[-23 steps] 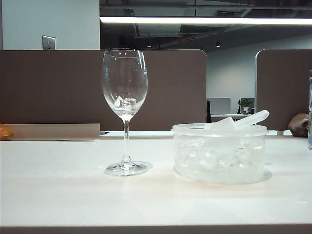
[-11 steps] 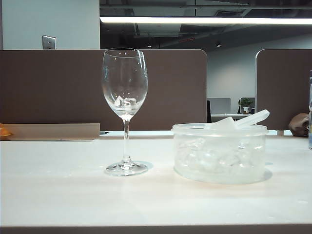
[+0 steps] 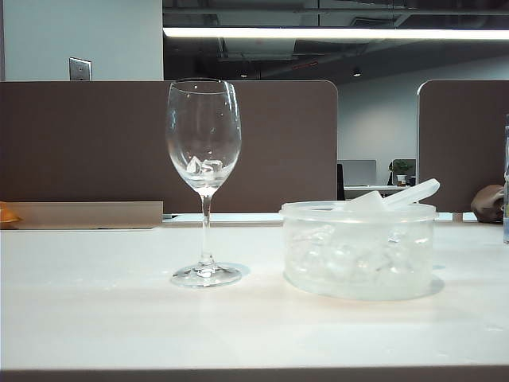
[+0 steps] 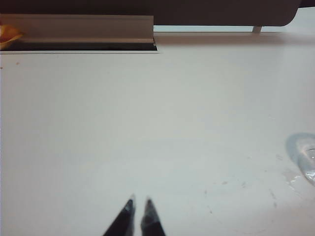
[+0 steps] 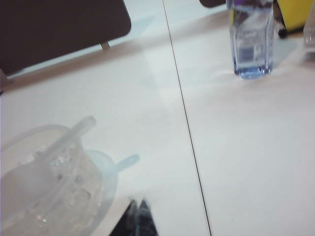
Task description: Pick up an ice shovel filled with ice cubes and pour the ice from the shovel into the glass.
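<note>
The glass [image 3: 203, 159] stands upright left of centre on the white table, with two or three ice cubes [image 3: 203, 167] in its bowl. To its right, the ice shovel [image 3: 409, 193] rests across the rim of a round translucent tub [image 3: 358, 278] holding more ice cubes [image 3: 342, 259], its handle sticking up to the right. Neither gripper appears in the exterior view. In the left wrist view my left gripper [image 4: 139, 202] hovers shut over bare table, the glass foot [image 4: 306, 156] off to one side. My right gripper [image 5: 138, 202] is shut and empty beside the tub [image 5: 106, 189] and shovel [image 5: 64, 142].
A clear water bottle [image 5: 250, 39] stands on the table beyond the right gripper, past a thin seam [image 5: 187, 128] in the tabletop. Brown partition panels [image 3: 95, 143] back the table, and a low grey rail [image 4: 78, 27] runs along its far left edge.
</note>
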Tool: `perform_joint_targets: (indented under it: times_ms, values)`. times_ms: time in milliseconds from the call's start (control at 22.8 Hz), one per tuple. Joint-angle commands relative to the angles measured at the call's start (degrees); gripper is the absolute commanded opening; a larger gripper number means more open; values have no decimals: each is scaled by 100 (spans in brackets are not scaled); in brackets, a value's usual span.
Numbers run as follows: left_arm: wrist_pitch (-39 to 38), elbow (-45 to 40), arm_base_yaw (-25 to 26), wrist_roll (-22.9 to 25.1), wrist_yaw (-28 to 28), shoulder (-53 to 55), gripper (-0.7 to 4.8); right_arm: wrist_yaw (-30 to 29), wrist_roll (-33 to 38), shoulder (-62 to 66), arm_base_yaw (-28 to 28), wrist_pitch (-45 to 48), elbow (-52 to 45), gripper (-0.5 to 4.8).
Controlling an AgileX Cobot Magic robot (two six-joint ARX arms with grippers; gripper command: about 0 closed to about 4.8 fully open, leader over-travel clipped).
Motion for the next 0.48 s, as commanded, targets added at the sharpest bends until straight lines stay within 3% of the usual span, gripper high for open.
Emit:
perform_joint_targets:
  times_ms: [44,483]
  values:
    - [52,7,2,-15,20,4,29,7,37,-4,-2,-55,-61,-1]
    - [52,7,2,-15,20,4,29,9,26,-4,-7,-74,-68,-1]
